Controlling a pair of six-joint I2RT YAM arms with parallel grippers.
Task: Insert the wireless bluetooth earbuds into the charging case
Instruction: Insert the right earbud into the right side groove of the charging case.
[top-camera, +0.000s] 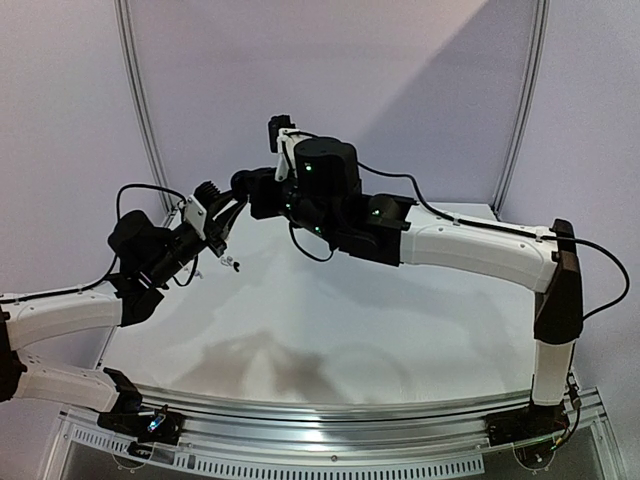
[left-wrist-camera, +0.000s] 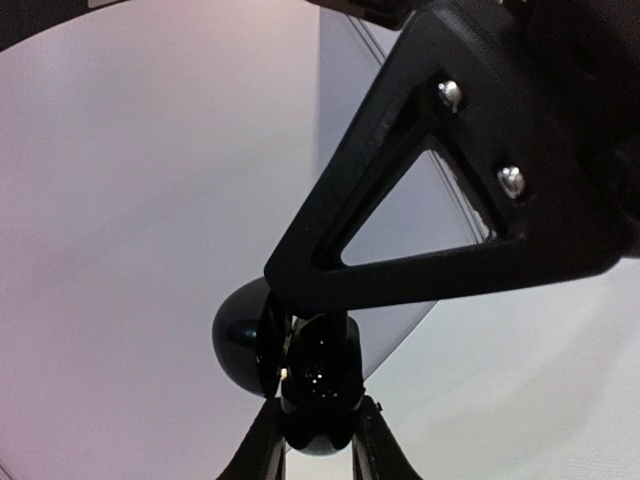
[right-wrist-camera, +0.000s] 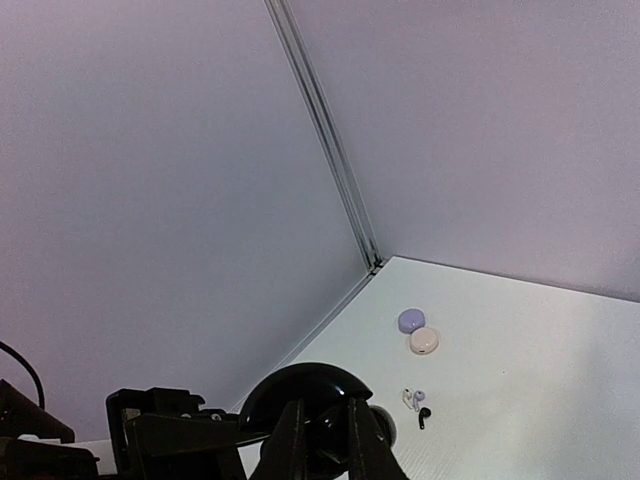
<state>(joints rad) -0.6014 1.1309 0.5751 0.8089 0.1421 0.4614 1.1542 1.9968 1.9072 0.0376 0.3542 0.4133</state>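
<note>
My left gripper (top-camera: 230, 208) (left-wrist-camera: 315, 432) is shut on a glossy black round charging case (left-wrist-camera: 318, 385), held in the air with its domed lid (left-wrist-camera: 238, 340) (right-wrist-camera: 300, 383) swung open. My right gripper (top-camera: 246, 188) (right-wrist-camera: 328, 432) meets it from the right. Its fingers are close together on a small glossy black piece at the case's mouth, seemingly a black earbud (right-wrist-camera: 330, 440). Loose earbuds lie on the table below: two pale ones (right-wrist-camera: 411, 398) and a black one (right-wrist-camera: 423, 415). They show in the top view as tiny specks (top-camera: 232, 265).
A lavender puck case (right-wrist-camera: 411, 320) and a pale pinkish-white puck case (right-wrist-camera: 424, 341) sit side by side on the white table (top-camera: 400, 320), towards the far left corner. Pale walls and a metal corner post (right-wrist-camera: 330, 150) close off the back and left.
</note>
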